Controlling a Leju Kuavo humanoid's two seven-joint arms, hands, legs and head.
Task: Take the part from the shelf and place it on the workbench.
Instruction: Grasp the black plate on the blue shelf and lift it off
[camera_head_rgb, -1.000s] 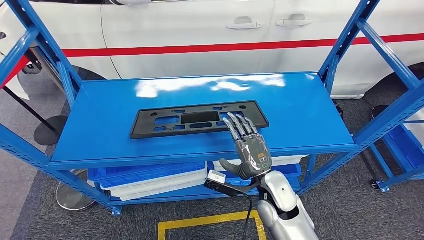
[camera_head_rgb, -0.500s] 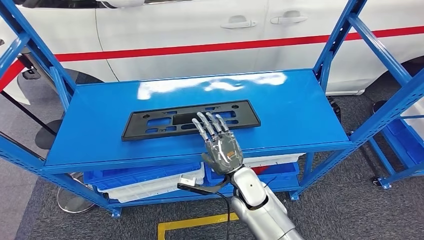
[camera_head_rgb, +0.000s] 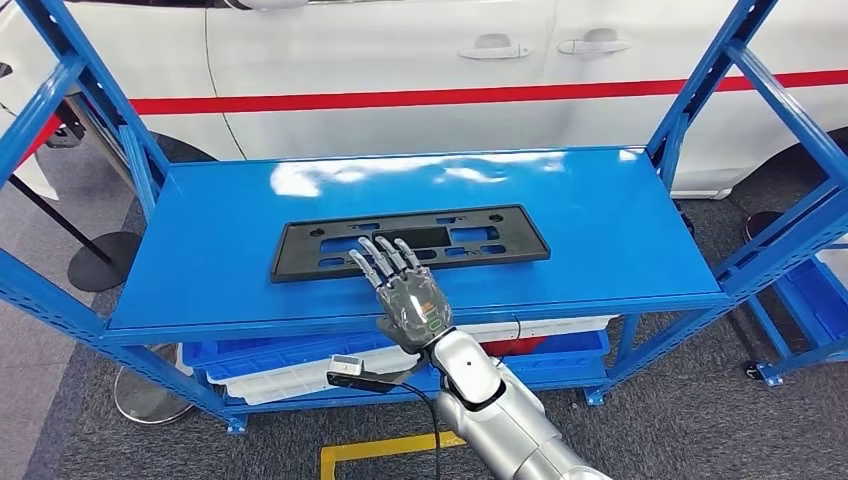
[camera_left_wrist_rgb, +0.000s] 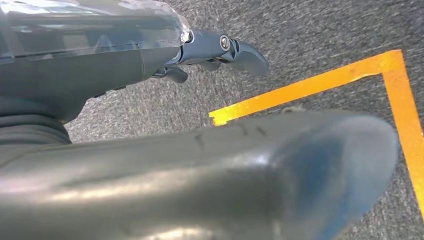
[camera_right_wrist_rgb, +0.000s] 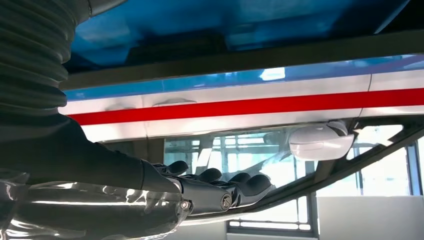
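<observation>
Right now, on my left, the left hand hangs low over grey carpet beside an orange floor line; from its wrist camera I see a few dark fingers but cannot tell whether they are spread or curled. Moving across in the head view, the black part, a long flat frame with cut-outs, lies flat on the top board of the blue shelf, near its middle and slightly toward the front edge. My right hand reaches in over that front edge, palm down, fingers straight and apart, holding nothing; its fingertips reach well past the part's near edge, left of centre. Behind the shelf stands a white car with a red stripe.
</observation>
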